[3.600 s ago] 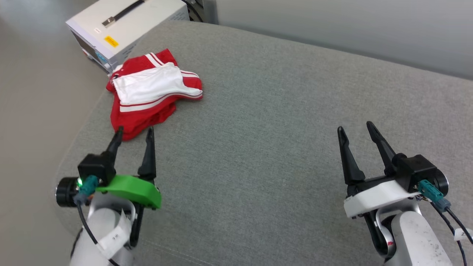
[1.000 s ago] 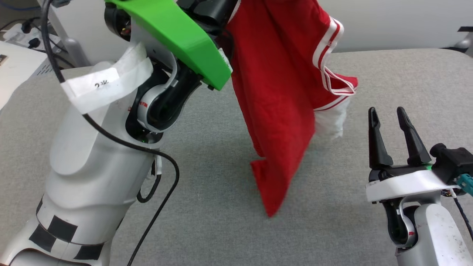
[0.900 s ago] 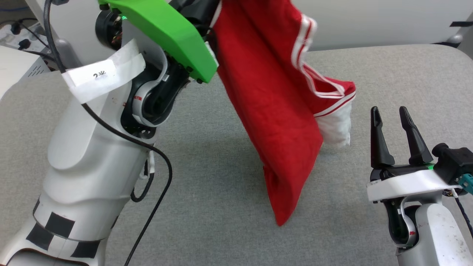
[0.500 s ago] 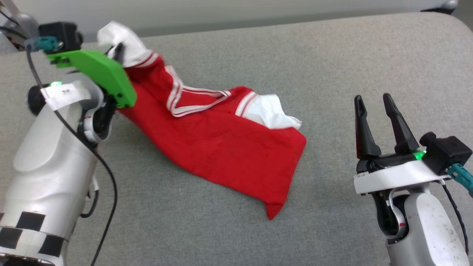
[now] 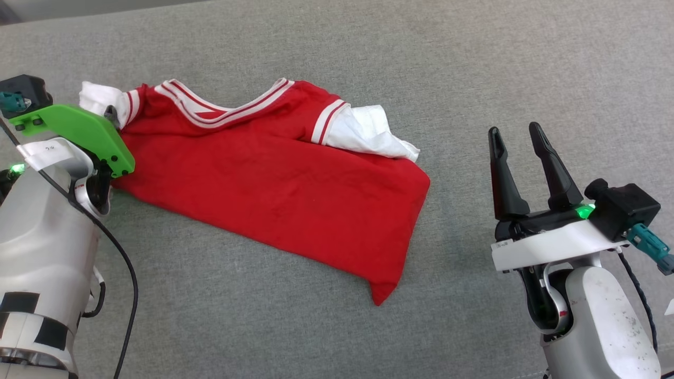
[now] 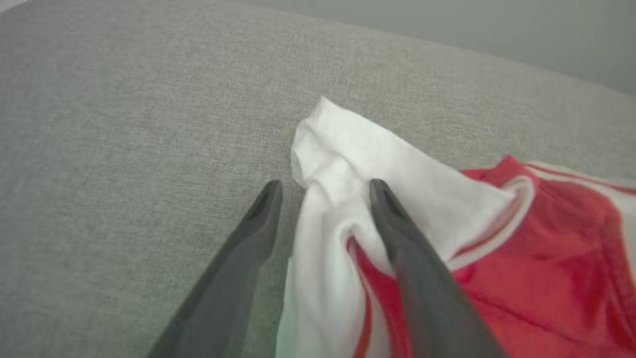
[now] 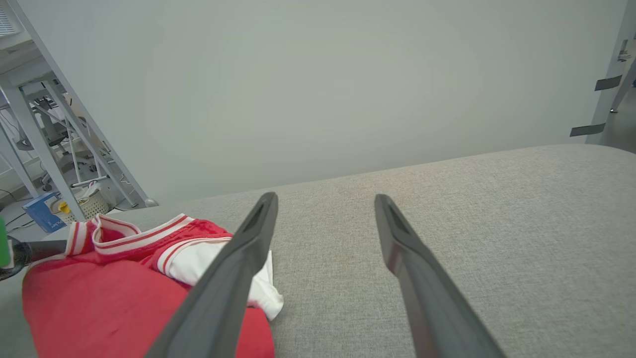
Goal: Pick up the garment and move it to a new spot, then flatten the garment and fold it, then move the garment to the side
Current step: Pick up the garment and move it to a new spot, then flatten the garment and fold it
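Grey cushioned surface (image 5: 474, 63) all round, and the garment (image 5: 274, 184) lay spread on it, plain red side up. Its long axis ran from the left gripper (image 6: 324, 191) across toward the right gripper (image 5: 515, 134). The left fingers stood parted, with a white sleeve (image 6: 357, 149) lying loose between them, unpinched. The right gripper gaped empty, just clear of the cloth's far edge. The left arm was nearer, and flattening looked next.
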